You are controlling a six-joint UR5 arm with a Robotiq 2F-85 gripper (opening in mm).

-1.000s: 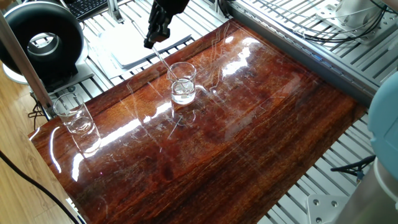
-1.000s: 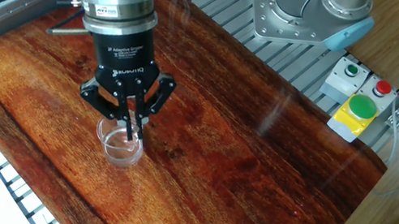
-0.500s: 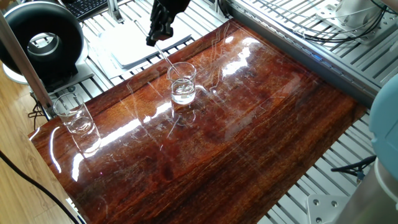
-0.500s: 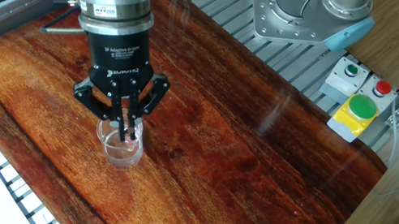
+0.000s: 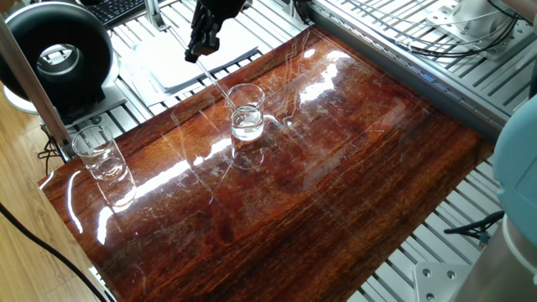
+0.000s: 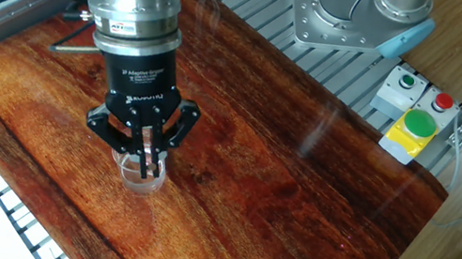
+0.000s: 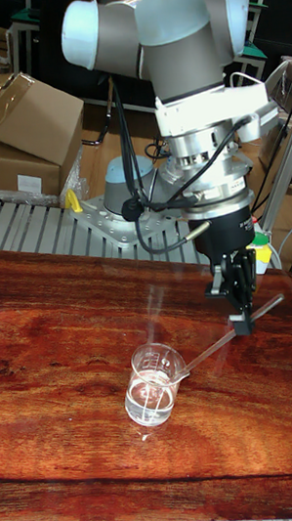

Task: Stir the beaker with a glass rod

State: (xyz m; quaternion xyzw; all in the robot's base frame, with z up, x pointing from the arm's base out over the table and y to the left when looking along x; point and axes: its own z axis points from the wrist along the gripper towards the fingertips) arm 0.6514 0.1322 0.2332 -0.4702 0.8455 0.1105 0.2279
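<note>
Beaker upright on the wooden table, a little clear liquid at the bottom; spout visible in the tall fixed view.

Glass rod slanted: lower end dips over the beaker rim into the glass, upper end rises away to the gripper and pokes out a bit past the fingers. Long axis well off vertical, a shallow tilt in the tall fixed view and steeper in one fixed view. Hard to trace the tip through the glass; it probably reaches the liquid, not certain.

Gripper clamped on the rod's upper part, fingers closed around it. In the other fixed view the gripper hangs almost over the beaker, partly hiding it; from the side it sits above and off to one side.

Judgement: stirring is under way. The next sweep turns on the rod's slant. The beaker lies down the rod from the fingers, so circling the wrist swings the tip round inside. Risk: rod levering on the rim and tipping the glass.

Second beaker stands well apart near the table's corner.
</note>
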